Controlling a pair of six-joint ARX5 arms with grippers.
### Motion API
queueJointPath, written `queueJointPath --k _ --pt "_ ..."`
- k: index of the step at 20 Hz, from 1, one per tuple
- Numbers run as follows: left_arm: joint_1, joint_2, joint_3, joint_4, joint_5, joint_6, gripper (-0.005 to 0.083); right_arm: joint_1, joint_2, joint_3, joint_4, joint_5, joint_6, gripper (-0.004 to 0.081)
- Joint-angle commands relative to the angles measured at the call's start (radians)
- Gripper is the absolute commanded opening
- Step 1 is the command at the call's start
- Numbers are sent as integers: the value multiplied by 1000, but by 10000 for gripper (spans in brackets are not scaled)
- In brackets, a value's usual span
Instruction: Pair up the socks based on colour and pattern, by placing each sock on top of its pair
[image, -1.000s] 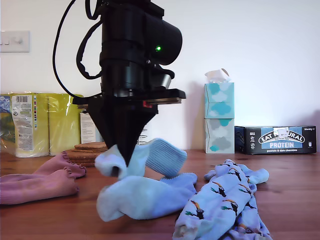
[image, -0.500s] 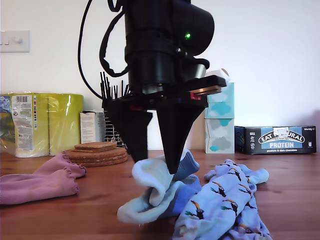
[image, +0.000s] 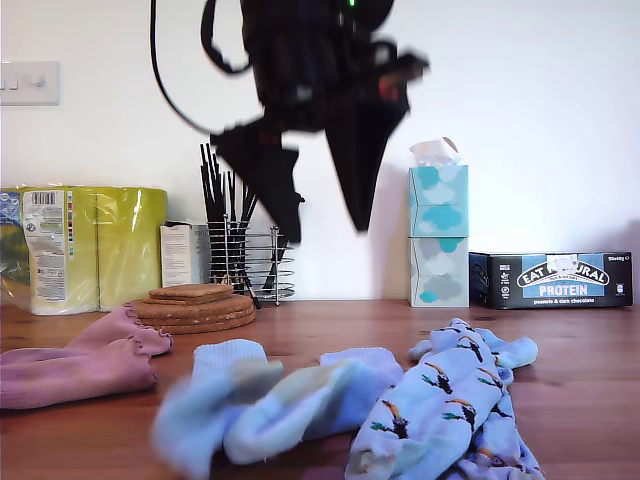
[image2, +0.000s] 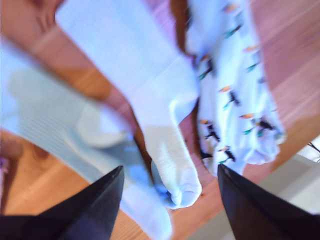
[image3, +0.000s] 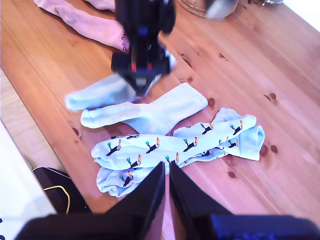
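Two plain light blue socks (image: 270, 400) lie on the wooden table, partly overlapping, and are blurred in the exterior view. In the first wrist view one (image2: 145, 75) crosses the other (image2: 55, 125). My first gripper (image: 327, 232) hangs open and empty high above them (image2: 170, 170). It also shows in the second wrist view (image3: 141, 87). The toucan socks (image: 450, 400) are stacked at the exterior view's right (image3: 175, 147). Pink socks (image: 75, 370) rest at the exterior view's left. My second gripper (image3: 166, 167) is shut, high over the toucan socks.
Along the wall stand yellow wrapped rolls (image: 90, 245), cork coasters (image: 195, 305), a wire rack of black sticks (image: 245, 260), stacked tissue boxes (image: 438, 235) and a protein bar box (image: 552, 279). A black object with a yellow cable (image3: 55, 190) lies beyond the table edge.
My first gripper carried a plain blue sock toward the exterior view's right, opened and let it fall by the other plain blue sock, then rose well above the table.
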Motion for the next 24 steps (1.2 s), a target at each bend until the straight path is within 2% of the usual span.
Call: queueJointPath --k 1,3,7,9,13,16,20,24 --pt "0 -13 -11 -19 -35 15 521 3 -3 -4 6 -3 -5 -13" --pt "18 -12 -39 -26 -101 26 459 3 -3 -4 6 -3 0 -13" --pt "90 -12 -163 -6 -113 -7 458 3 -3 -4 6 -3 2 -13" --pt "124 -13 -261 40 -78 -39 460 3 -3 -4 7 -2 1 -13" --pt "142 -25 -428 180 77 -89 468 2 -3 -4 9 0 1 -13" --pt "109 -79 -523 287 92 -129 467 2 -2 -4 8 0 1 -13" --pt "102 -230 -600 394 53 -160 467 2 -2 -4 8 0 1 -13" --pt "102 -472 -711 518 -79 -158 466 2 -2 -4 10 0 1 -13"
